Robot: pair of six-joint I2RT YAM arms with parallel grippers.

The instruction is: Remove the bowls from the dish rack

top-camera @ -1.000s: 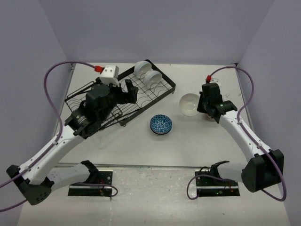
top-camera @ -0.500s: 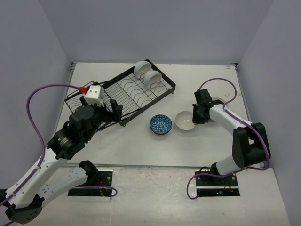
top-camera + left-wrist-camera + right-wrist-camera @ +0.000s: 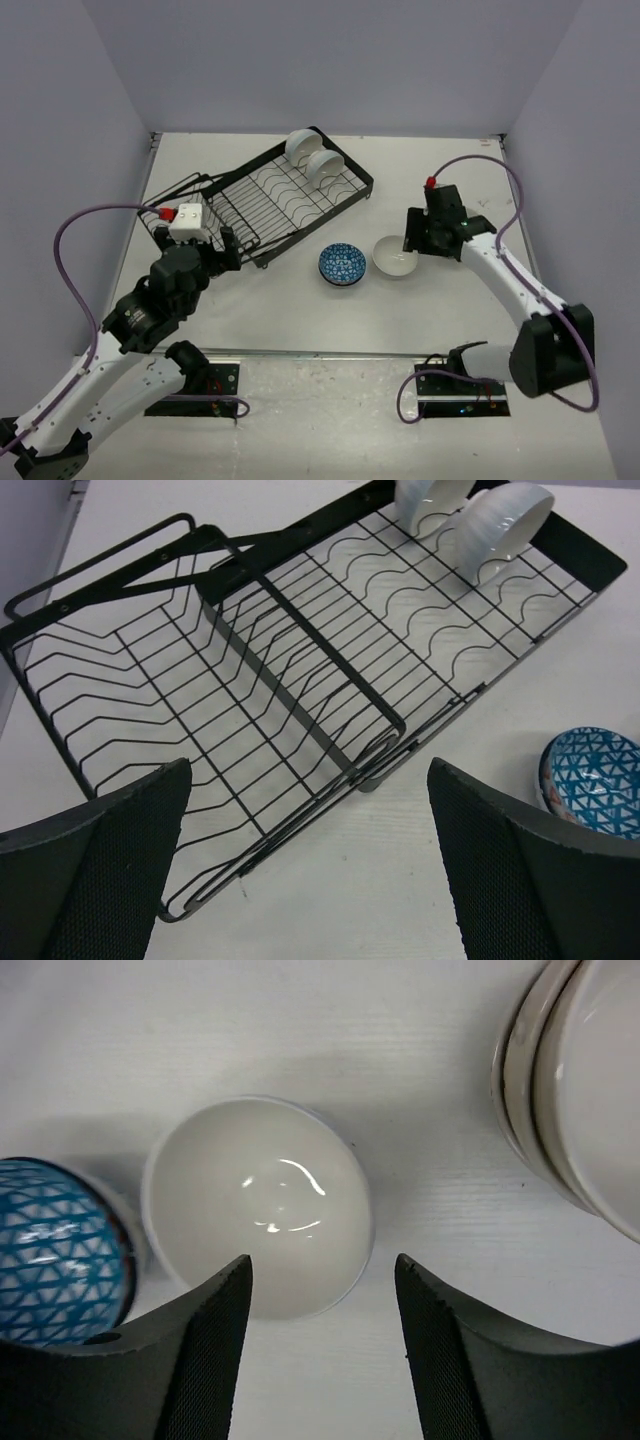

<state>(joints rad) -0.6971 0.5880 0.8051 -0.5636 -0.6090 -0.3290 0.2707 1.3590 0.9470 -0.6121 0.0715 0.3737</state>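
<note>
The black wire dish rack (image 3: 270, 195) lies slantwise at the back left and fills most of the left wrist view (image 3: 250, 710). Two white bowls (image 3: 312, 153) stand on edge at its far end (image 3: 500, 520). A blue-patterned bowl (image 3: 342, 264) and a plain white bowl (image 3: 395, 258) sit upright side by side on the table. My right gripper (image 3: 410, 242) hangs open just over the white bowl's (image 3: 258, 1205) near rim, its jaws apart and gripping nothing (image 3: 322, 1265). My left gripper (image 3: 222, 255) is wide open and empty above the rack's near corner (image 3: 310, 880).
A stack of pale bowls (image 3: 585, 1090) rests on the table at the right edge of the right wrist view, close to the white bowl. The blue bowl (image 3: 55, 1250) sits close to the white bowl's other side. Purple walls enclose the table on three sides.
My right gripper carried the white bowl down beside the blue one and opened, leaving it on the table. My left arm drew back from over the rack toward the near edge.
</note>
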